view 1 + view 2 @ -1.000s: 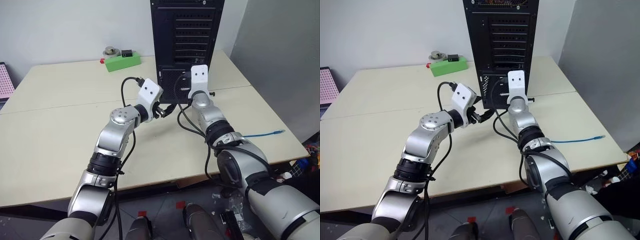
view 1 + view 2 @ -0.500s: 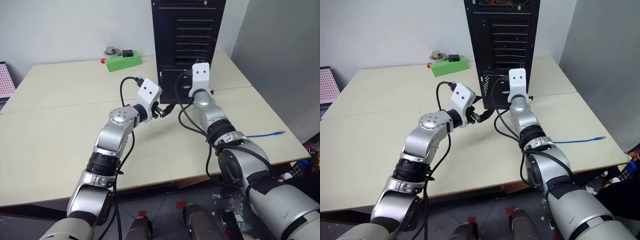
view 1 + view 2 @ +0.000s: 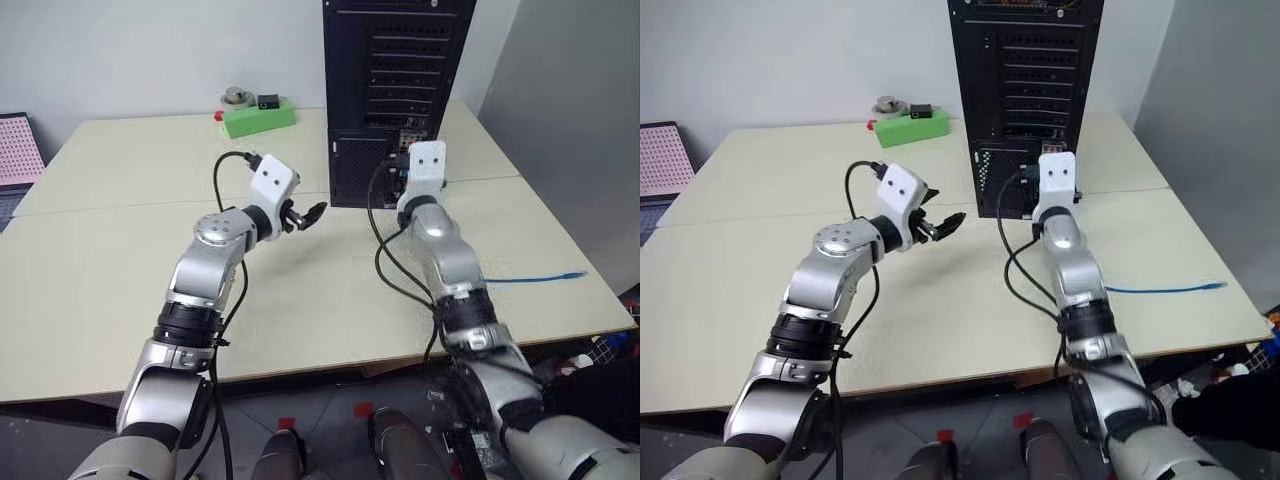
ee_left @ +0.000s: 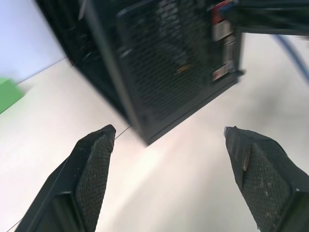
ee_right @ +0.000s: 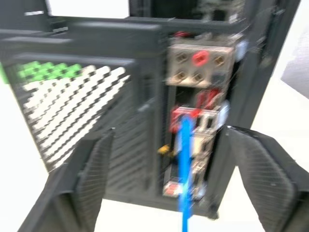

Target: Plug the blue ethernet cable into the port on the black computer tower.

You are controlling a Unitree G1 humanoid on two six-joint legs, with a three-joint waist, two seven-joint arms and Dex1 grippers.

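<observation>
cable: blue ethernet cable (image 5: 184,169) runs up into the connector cluster on the rear of the black computer tower (image 3: 1025,90); plug end looks seated in the port (image 5: 182,116), though you can't confirm a latch from here. Far end lies loose on the desk (image 3: 740,190) at the right edge (image 3: 1210,287).
right end effector (image 5: 169,159): fingers spread wide, gripping nothing, sitting just off the tower's rear face with the cable between them.
left end effector (image 4: 169,145): open, empty, near the tower's lower corner, not touching.
risk 1: if you pull the right arm away crooked, a finger snags the cable and drags the plug out.
risk 2: the black arm cables hang close to the blue one; they could hook it.
risk 3: half-seated plug drops under the cable's own weight.
</observation>
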